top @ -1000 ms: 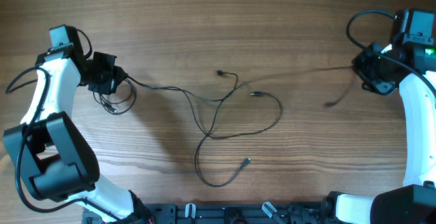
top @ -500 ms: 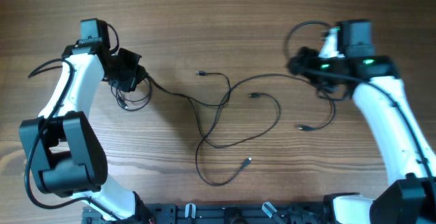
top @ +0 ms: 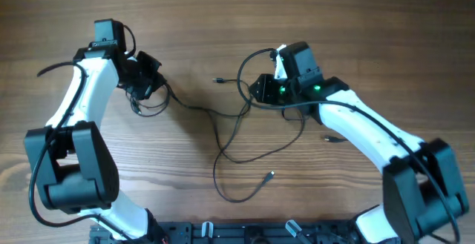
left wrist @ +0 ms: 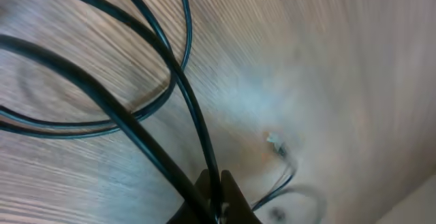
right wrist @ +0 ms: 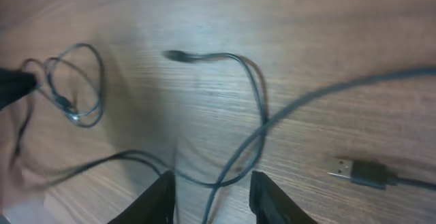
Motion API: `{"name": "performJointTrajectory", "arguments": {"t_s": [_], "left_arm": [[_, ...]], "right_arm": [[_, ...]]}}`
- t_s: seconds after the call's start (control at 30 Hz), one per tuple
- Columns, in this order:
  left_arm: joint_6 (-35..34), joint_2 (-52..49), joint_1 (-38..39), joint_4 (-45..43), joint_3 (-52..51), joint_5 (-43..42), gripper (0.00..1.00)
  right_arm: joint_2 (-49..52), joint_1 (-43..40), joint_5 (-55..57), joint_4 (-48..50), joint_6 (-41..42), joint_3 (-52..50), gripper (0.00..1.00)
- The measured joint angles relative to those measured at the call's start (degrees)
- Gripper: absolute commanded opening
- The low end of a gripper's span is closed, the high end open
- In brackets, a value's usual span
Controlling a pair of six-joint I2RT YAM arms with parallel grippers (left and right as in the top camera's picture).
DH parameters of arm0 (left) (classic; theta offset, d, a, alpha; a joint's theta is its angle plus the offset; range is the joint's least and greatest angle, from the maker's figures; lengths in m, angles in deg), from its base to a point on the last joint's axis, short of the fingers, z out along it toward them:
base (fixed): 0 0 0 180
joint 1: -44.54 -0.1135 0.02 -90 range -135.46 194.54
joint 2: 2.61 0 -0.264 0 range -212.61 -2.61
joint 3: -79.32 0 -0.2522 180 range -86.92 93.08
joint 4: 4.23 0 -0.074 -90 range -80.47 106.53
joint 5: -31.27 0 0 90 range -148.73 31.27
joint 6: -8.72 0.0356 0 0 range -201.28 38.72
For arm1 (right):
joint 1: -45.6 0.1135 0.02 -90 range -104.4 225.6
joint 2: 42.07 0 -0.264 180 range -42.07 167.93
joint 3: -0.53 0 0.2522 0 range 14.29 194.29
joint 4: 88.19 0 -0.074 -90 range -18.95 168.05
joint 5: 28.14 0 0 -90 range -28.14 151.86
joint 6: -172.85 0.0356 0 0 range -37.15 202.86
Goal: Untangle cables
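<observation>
Overhead, lower centre: a loose plug (top: 269, 175) ends a slack loop, and the cables (top: 225, 150) lie spread and crossing over the middle of the wooden table (top: 371, 21). Centre frame: the right gripper (top: 260, 88) has its fingers apart, no cord between them. Upper left: the left gripper (top: 148, 81) is clamped on a cord beside a small coil (top: 145, 107).

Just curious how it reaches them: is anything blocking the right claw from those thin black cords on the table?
Nothing visible does. The right claw hangs open just above the thin black cords, which lie on the wooden table. No strand is between its fingers yet. The left claw is shut on another stretch.
</observation>
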Motion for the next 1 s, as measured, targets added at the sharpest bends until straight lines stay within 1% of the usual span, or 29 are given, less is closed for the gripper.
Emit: {"name": "performJointTrajectory", "arguments": {"t_s": [0.1,0.17,0.33,0.5,0.63,0.8,1.0], "left_arm": [[8.37,0.0,2.6,2.34,0.0,-1.27,0.04],[12.63,0.0,4.7,2.58,0.0,-1.9,0.04],[17.25,0.0,8.74,1.46,0.0,-2.29,0.04],[18.75,0.0,11.26,0.66,0.0,-2.32,0.04],[18.97,0.0,11.69,0.42,0.0,-2.47,0.04],[18.99,0.0,11.69,0.02,0.0,-2.49,0.04],[19.02,0.0,11.69,0.02,0.0,-2.49,0.04]], "right_arm": [[2.84,0.0,-0.98,0.22,4.09,0.0,0.34],[4.17,0.0,-1.92,0.22,5.49,0.0,0.33],[4.55,0.0,-3.21,0.22,7.93,-0.04,0.3],[4.55,0.0,-3.63,-0.39,9.18,-0.04,0.3],[4.98,0.31,-3.65,-0.87,10.32,-0.04,0.31],[7.93,2.29,-4.26,3.15,12.07,-0.07,0.3],[12.02,5.18,-4.48,5.22,15.63,-0.07,0.29]]}}
